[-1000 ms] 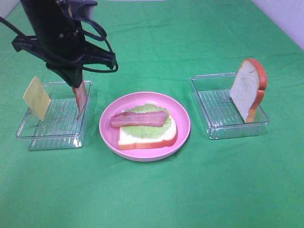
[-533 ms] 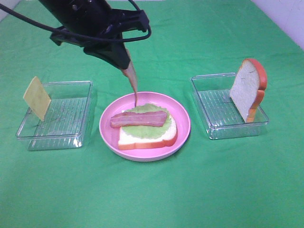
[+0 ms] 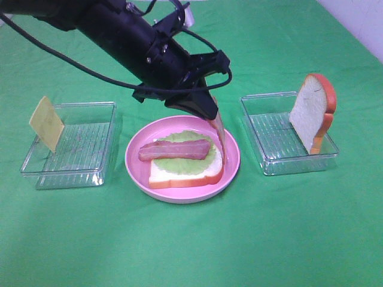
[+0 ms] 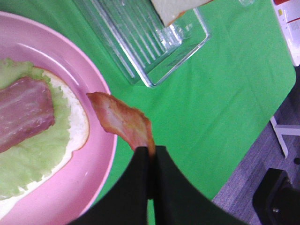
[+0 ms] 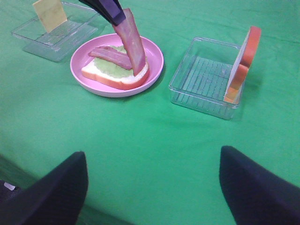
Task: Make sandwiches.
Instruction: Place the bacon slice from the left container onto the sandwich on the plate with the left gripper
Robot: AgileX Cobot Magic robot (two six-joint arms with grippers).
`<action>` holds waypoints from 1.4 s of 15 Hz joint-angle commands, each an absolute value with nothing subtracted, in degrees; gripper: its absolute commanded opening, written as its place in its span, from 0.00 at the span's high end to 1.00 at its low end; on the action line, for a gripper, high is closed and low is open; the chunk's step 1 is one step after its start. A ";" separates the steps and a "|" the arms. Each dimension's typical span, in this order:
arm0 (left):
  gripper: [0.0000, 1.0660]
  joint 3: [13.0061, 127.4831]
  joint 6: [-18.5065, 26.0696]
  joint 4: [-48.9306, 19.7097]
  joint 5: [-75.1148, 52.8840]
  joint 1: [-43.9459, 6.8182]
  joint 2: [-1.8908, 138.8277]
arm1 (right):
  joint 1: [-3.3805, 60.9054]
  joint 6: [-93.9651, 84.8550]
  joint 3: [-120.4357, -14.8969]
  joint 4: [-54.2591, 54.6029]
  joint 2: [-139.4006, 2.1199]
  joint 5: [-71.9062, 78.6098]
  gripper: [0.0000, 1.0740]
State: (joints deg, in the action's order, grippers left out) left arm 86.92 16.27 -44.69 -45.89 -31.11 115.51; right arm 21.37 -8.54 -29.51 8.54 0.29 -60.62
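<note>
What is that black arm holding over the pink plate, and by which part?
A bacon strip, pinched at its upper end by the left tool; the rest hangs down.

Round pink plate [image 3: 133, 162] mid-frame on green-covered bench [image 3: 191, 245]. Left clear tray [image 3: 84, 146] at frame left, right clear tray [image 3: 269, 136] at frame right, both apart from the plate.

The high camera looks down from the front onto the green cloth [image 3: 191, 245], pink plate [image 3: 136, 171] central, cheese tray [image 3: 69, 176] at nine o'clock, bread tray [image 3: 293, 164] at three. The left wrist camera sits close above the plate's three-o'clock rim, facing down past the left gripper [image 4: 151, 152]. The right wrist camera hangs farther back, sharing plate and both trays.
</note>
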 commanded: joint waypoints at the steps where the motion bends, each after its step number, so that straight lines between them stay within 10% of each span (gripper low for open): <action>1: 1.00 86.92 16.56 -41.08 -46.07 -31.05 117.57 | 21.43 -8.37 -29.45 8.48 1.20 -60.73 0.30; 8: 1.00 86.92 -4.98 -11.75 -47.04 -31.05 118.14 | 21.43 -8.37 -29.45 8.48 1.20 -60.73 0.30; 14: 1.00 86.92 -6.07 -12.95 -43.54 -31.05 118.49 | 21.43 -8.37 -29.45 8.48 1.20 -60.73 0.30; 21: 0.45 86.92 -6.07 -9.74 -41.02 -31.05 118.14 | 21.43 -8.37 -29.45 8.48 1.20 -60.73 0.30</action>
